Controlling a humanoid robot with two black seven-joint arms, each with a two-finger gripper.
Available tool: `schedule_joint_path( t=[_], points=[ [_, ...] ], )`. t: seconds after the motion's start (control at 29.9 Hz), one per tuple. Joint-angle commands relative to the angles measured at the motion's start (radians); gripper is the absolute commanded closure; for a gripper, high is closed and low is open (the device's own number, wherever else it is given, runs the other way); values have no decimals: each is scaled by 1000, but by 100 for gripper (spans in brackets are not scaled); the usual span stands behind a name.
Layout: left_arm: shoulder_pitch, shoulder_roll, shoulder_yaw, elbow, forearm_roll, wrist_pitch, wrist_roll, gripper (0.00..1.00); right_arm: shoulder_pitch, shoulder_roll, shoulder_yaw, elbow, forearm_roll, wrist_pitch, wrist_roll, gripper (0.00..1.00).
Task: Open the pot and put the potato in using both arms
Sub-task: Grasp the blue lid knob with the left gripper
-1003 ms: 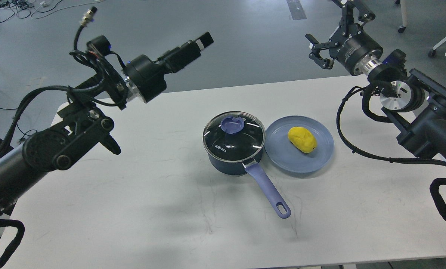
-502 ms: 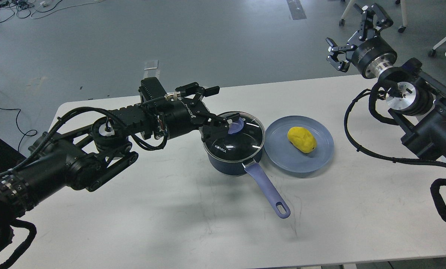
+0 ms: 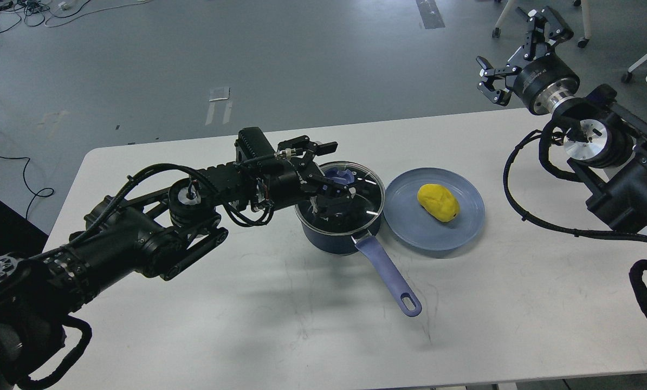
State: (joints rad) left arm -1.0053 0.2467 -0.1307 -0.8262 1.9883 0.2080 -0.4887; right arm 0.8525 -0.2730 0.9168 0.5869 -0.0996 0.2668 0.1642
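The pot (image 3: 338, 227) sits on the white desk (image 3: 247, 325) with its glass lid (image 3: 356, 197) on. The left gripper (image 3: 331, 187) has its fingers spread around the blue knob (image 3: 338, 174). The right gripper (image 3: 510, 54) is spread wide, high up. The potato (image 3: 438, 202) lies on the blue plate (image 3: 464, 227) beside the pot

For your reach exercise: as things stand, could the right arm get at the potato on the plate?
Probably yes. The potato lies uncovered on the plate, nothing over it, and the right gripper is open, raised beyond the table's far edge.
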Motion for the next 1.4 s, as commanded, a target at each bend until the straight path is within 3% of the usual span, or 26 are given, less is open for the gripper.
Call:
schedule_joint_path(
  t=[0.0, 0.8, 1.0, 1.1, 1.17, 1.24, 1.37],
  points=[
    [7, -4, 0, 13, -3, 2, 0, 2, 0, -3, 1, 1, 0, 0, 1, 0],
    [47, -44, 2, 91, -39, 2, 0, 2, -4, -25, -3, 1, 0, -9, 1, 0],
    [45, -46, 34, 93, -40, 2, 0, 6, -6, -32, -6, -1, 0, -9, 1, 0],
    [44, -46, 59, 93, -55, 4, 0, 11, -6, -32, -6, -1, 0, -9, 1, 0],
    [45, -46, 59, 93, -60, 4, 0, 22, -6, -32, -6, -2, 0, -9, 1, 0],
    [45, -46, 59, 94, -60, 5, 0, 41, -6, -32, -6, -2, 0, -9, 1, 0],
    [44, -46, 59, 98, -62, 19, 0, 54, -6, -32, -6, -4, 0, -9, 1, 0]
  ],
)
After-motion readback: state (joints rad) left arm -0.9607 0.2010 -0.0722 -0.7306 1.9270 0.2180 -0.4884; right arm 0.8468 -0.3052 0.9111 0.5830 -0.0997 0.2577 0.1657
